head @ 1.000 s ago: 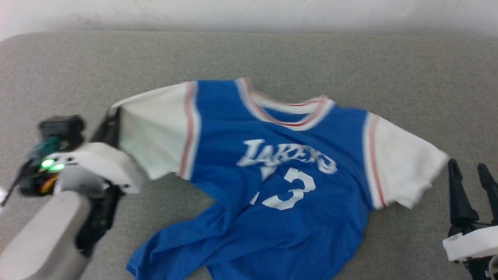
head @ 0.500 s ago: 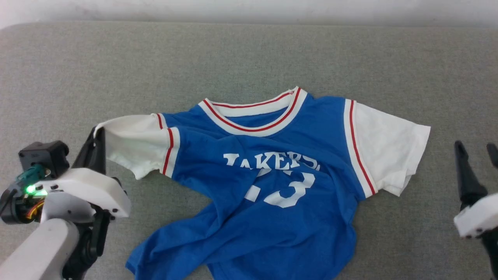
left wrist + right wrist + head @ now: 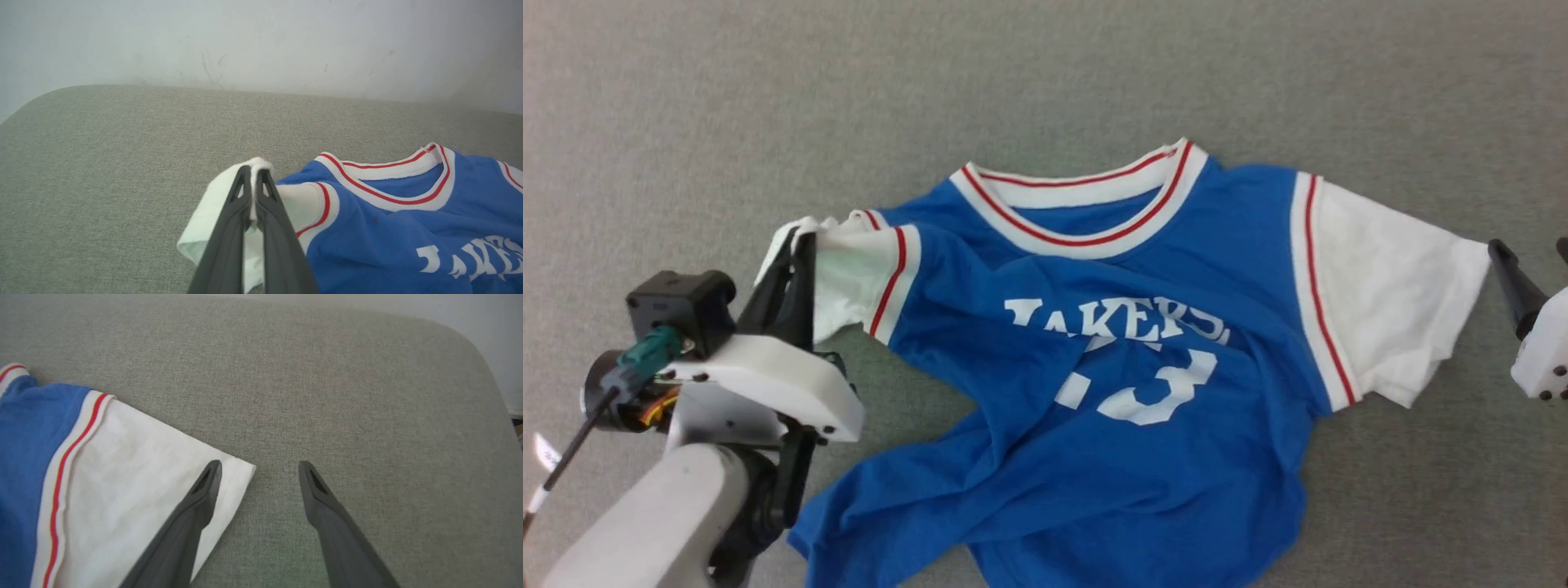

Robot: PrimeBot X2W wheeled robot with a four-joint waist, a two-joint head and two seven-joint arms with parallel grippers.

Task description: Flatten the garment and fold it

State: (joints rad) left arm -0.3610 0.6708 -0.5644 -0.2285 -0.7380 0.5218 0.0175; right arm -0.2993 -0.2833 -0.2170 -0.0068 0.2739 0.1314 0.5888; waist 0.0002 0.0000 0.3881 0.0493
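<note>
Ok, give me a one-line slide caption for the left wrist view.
The left end effector shut on the white sleeve of a blue shirt lying rumpled on a grey fabric surface.

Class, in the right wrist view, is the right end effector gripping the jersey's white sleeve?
No: the right end effector stands open at the corner of the white sleeve, pinching nothing.

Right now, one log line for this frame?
left pincer: shut on jersey sleeve | right pincer: open, by other sleeve | jersey: rumpled, unfolded

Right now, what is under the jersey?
The grey padded surface shows all round the garment, which lies on it. The rumpled blue cloth covers the rest, so anything beneath is hidden.
</note>
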